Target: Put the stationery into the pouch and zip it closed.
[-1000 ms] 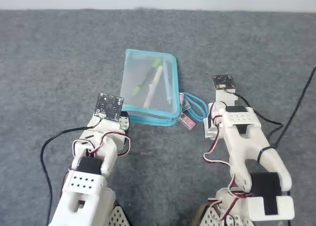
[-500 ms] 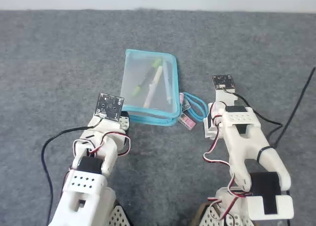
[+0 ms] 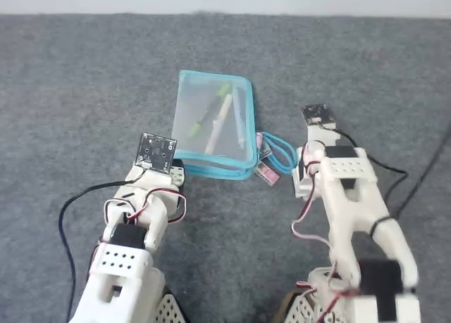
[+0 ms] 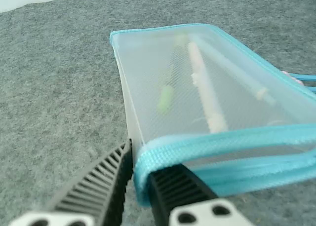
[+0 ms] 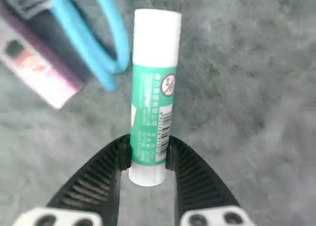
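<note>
High view puts the pouch [image 3: 215,125] mid-bench [image 3: 84,76] with pens [image 3: 220,122] inside. The left pincer [image 4: 140,162] is at its 7 o'clock corner, clamped shut on the blue zip edge. At the pouch's 4 o'clock, near the blue loop [image 5: 94,38] and pink tag [image 5: 39,68], the right pincer [image 5: 146,147] is closed around one end of a green-and-white glue stick [image 5: 153,88], which is outside the pouch. Since half a second ago the right arm [image 3: 352,196] has shifted slightly. The left arm [image 3: 134,224] and pouch have not moved.
</note>
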Tool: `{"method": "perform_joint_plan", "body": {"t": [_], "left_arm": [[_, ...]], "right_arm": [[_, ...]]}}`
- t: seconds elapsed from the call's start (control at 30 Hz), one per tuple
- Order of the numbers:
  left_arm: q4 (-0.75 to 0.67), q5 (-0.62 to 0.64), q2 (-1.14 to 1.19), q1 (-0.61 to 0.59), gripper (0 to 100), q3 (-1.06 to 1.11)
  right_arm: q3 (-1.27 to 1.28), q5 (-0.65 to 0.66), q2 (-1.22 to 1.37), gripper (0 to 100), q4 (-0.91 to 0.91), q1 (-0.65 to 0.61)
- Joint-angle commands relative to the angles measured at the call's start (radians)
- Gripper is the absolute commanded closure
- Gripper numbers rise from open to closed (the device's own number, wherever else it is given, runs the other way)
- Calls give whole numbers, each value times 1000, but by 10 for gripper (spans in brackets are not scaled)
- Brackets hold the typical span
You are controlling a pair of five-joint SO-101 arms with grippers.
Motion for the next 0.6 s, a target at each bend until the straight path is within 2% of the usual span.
{"method": "perform_joint_plan", "body": {"t": [0.0, 0.17, 0.3, 0.43, 0.57], "left_arm": [[-31, -2, -9, 3, 988, -21], [-31, 0, -9, 5, 988, -21], [-31, 0, -9, 6, 988, -22], [-31, 0, -9, 6, 988, -24], [-31, -2, -9, 35, 988, -24]], "right_arm": [[-69, 83, -214, 992, 114, 2], [-178, 189, -401, 992, 337, -79], [-258, 249, -466, 992, 458, -282], [-272, 293, -460, 992, 490, -512], [-272, 290, -386, 992, 460, -567]]}}
